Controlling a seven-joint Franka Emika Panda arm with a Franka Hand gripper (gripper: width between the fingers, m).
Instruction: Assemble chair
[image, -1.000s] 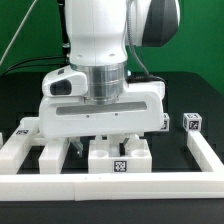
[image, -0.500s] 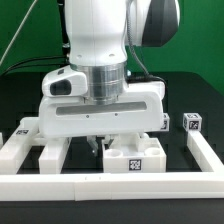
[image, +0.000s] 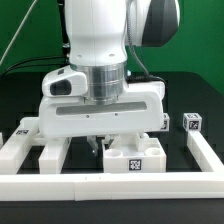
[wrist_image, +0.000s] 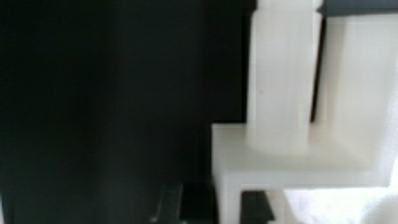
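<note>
Because the arm (image: 100, 40) hides much of the black bench (image: 195, 95), the key relation reads only in part. The tagged chair part (image: 132, 160) sits just inside the front border rail (image: 110, 186), below the end effector (image: 103, 146) and slightly toward the exterior view's right. In the wrist view a slim bar (wrist_image: 281, 70) runs out from its blocky base; standing or lying, I cannot tell. The end effector's fingers are together; whether they touch the part is hidden.

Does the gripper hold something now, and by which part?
It cannot be told: the gripper is shut, low at the white chair piece's left wall, but its fingertips are hidden there.
</note>
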